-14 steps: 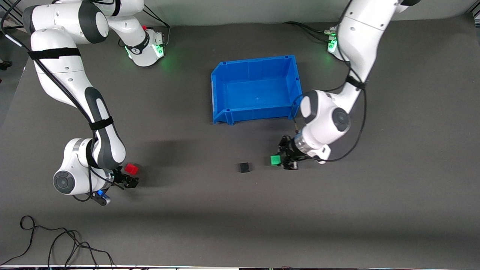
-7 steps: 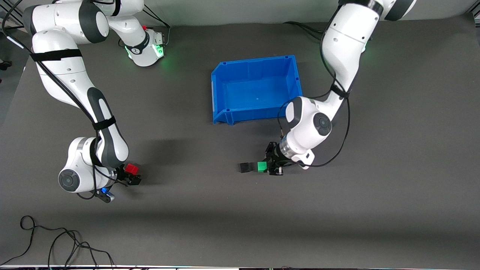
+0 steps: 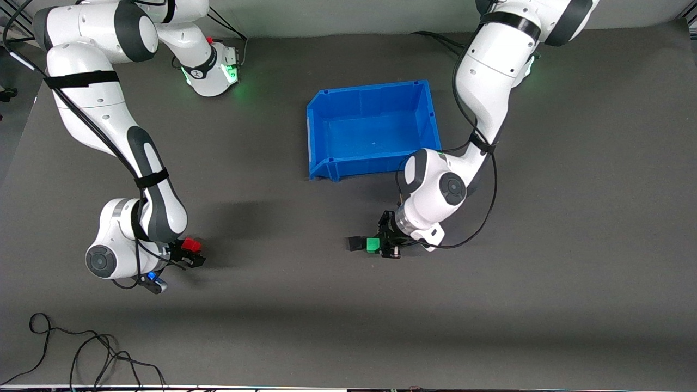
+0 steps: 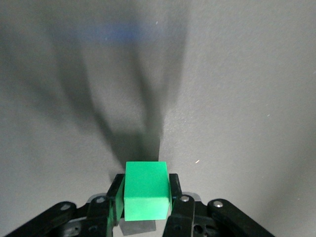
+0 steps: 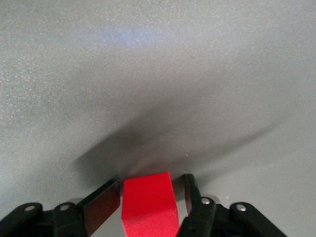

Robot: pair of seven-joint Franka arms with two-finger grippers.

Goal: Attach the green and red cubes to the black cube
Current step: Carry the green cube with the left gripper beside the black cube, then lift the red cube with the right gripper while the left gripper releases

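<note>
Green cube (image 3: pixel 372 244) sits pinched in your left end effector (image 3: pixel 375 245), down at desk (image 3: pixel 544 272) level, and its free face touches the black cube (image 3: pixel 355 243), which lies just ahead of the fingertips toward the right arm's end of the desk. In the left wrist view the green cube (image 4: pixel 146 190) fills the gap between the two black fingers (image 4: pixel 114 200), both pressed flat against its sides; the black cube cannot be made out there.

Red cube (image 3: pixel 190 245) lies between the fingers of your right end effector (image 3: pixel 188 251), low over the desk toward the right arm's end, well apart from the black and green pair. In the right wrist view the red cube (image 5: pixel 149 207) stands between the two pads (image 5: pixel 101 207), with one pad close against its side and a thin dark gap showing at the other. That grip has not seated yet, so log the right end effector's state as still closing, with its fingers bracketing the red cube.

Blue bin (image 3: pixel 318 128) stands on the desk, farther from the front camera than your left end effector and nearer the arm bases. Its open top shows bare blue floor. A loose black cable (image 3: pixel 81 354) lies on the desk nearer the front camera than your right end effector.
</note>
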